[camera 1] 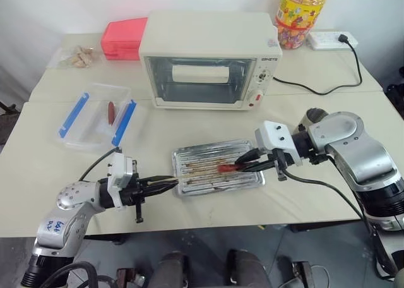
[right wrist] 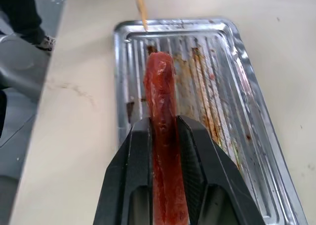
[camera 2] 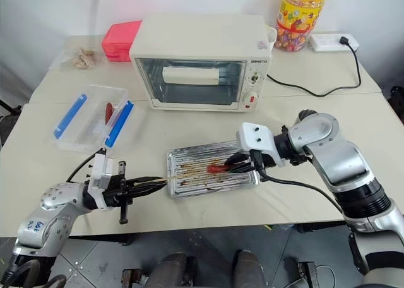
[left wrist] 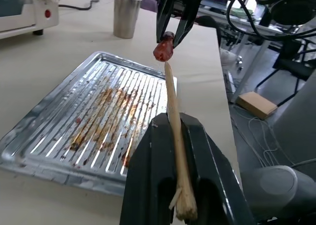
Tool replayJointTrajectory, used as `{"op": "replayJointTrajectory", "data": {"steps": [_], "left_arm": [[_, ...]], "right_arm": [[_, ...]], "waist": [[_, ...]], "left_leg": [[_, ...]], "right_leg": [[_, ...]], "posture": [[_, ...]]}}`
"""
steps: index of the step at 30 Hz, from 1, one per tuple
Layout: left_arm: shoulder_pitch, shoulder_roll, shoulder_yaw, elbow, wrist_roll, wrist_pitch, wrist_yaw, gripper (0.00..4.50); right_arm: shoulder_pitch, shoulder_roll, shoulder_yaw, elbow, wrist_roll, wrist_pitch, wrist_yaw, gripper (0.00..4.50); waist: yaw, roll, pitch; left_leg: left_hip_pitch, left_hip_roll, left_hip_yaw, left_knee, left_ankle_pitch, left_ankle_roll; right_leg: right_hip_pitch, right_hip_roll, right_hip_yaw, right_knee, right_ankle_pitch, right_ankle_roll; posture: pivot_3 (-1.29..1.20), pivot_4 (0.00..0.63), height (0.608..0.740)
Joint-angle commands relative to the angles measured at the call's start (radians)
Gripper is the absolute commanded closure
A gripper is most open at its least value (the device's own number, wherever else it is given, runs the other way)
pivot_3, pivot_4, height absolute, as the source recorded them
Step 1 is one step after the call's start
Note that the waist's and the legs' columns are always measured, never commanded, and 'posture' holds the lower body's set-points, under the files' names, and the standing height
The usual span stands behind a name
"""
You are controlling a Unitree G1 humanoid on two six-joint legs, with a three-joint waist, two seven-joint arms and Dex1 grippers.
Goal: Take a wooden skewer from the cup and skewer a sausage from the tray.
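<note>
Pale wood marks the first completed step: the wooden skewer (left wrist: 174, 131) is out of the cup (left wrist: 125, 15) and pinched between the fingers of the left gripper (camera 1: 165, 186), which sits just off the tray's left edge, with the stick lying level and pointing across the tray (camera 1: 249, 180). Over the tray's middle, the right gripper (right wrist: 165, 131) is clamped on the sausage (right wrist: 163, 136), holding it lifted above the ridged bottom with its free end turned toward the skewer. The piercing itself remains: the tip appears just short of the sausage end, not yet inside. The left wrist view shows the cup, standing on the table beyond the tray's far corner, and both wrist views show how tip and sausage line up; the head views alone show both arms flanking the tray.
</note>
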Motion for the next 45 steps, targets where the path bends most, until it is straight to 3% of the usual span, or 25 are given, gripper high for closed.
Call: {"op": "replayJointTrajectory", "data": {"steps": [1, 45], "left_arm": [[-0.015, -0.013, -0.015, 0.009, 0.009, -0.016, -0.016, 4.5], [-0.04, -0.042, -0.017, 0.02, 0.003, 0.002, -0.008, 4.5]], "right_arm": [[0.002, -0.021, -0.04, -0.056, 0.032, 0.016, 0.0, 3.76], [0.0, -0.032, -0.01, -0.033, 0.031, 0.01, 0.0, 3.76]], "waist": [[0.0, 0.0, 0.0], [0.002, 0.0, 0.0]], "left_leg": [[0.0, 0.0, 0.0, 0.0, 0.0, 0.0], [0.0, 0.0, -0.001, 0.0, 0.0, 0.0]], "right_leg": [[0.0, 0.0, 0.0, 0.0, 0.0, 0.0], [0.001, -0.001, 0.0, 0.0, 0.0, 0.0]], "posture": [[0.0, 0.15, 0.74], [0.0, 0.15, 0.74]]}}
